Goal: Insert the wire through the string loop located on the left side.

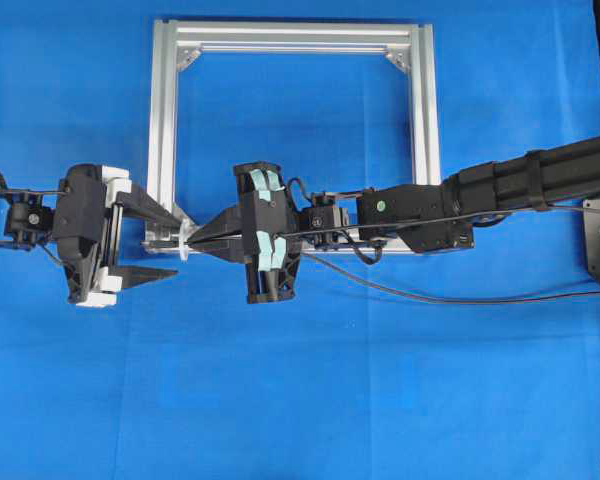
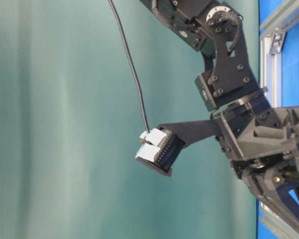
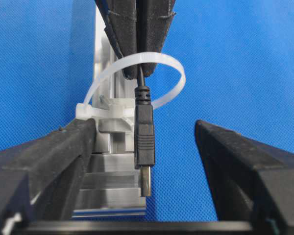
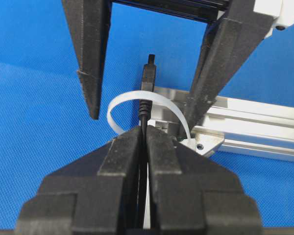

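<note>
Seen from overhead, a square silver aluminium frame (image 1: pixel 295 40) lies flat on a bright blue tabletop (image 1: pixel 300 400). Two black robot arms meet at its lower left corner. The left claw (image 1: pixel 160 242) has its fingers spread, one beside the corner and one below it. The right claw (image 1: pixel 202 238) reaches in from the right with its fingers pressed together, pinching the thin black flexible wire (image 1: pixel 430 295), which trails off over the tabletop to the right edge. From this height the loop shows only as a small white speck at the frame corner.

The left wrist view makes the loop plain: a thin white plastic string loop (image 3: pixel 166 63) arches up from the frame's corner, and the wire's dark cylindrical plug (image 3: pixel 144 132) hangs through it, pointing toward the camera, between the left claw's two spread black fingers (image 3: pixel 235 161). The right claw's closed fingers grip the wire just behind the loop.

The right wrist view shows the other side: the closed fingers (image 4: pixel 122 152) clamp the wire, the plug (image 4: pixel 147 78) pokes past the white loop (image 4: pixel 122 100), and the left claw's fingers stand either side, apart from the plug.

The table-level view shows neither loop nor plug, only the right arm's black wrist, a hanging cable and a teal backdrop (image 2: pixel 65 124).
</note>
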`<act>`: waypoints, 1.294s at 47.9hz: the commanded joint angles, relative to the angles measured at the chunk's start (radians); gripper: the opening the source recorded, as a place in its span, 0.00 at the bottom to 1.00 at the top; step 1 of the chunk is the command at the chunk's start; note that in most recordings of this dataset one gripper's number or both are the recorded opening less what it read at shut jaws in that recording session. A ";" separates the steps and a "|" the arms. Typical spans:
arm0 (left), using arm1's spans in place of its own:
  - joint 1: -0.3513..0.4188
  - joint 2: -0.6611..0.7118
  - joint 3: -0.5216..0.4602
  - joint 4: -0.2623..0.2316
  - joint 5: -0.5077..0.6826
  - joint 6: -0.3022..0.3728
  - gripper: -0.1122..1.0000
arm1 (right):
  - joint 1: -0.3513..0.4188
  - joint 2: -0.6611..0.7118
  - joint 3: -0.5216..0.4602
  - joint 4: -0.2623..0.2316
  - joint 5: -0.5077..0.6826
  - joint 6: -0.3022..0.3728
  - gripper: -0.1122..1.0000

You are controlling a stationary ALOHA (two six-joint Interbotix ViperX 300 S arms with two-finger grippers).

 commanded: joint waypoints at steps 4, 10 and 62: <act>0.000 -0.023 -0.014 -0.002 -0.008 0.002 0.54 | 0.000 -0.020 -0.015 0.003 -0.002 0.002 0.11; 0.002 -0.044 -0.014 -0.002 -0.008 0.006 0.21 | 0.000 -0.020 -0.015 0.003 0.000 0.002 0.11; 0.002 -0.086 0.003 -0.002 0.025 0.006 0.15 | 0.000 -0.021 -0.011 0.015 0.081 0.006 0.94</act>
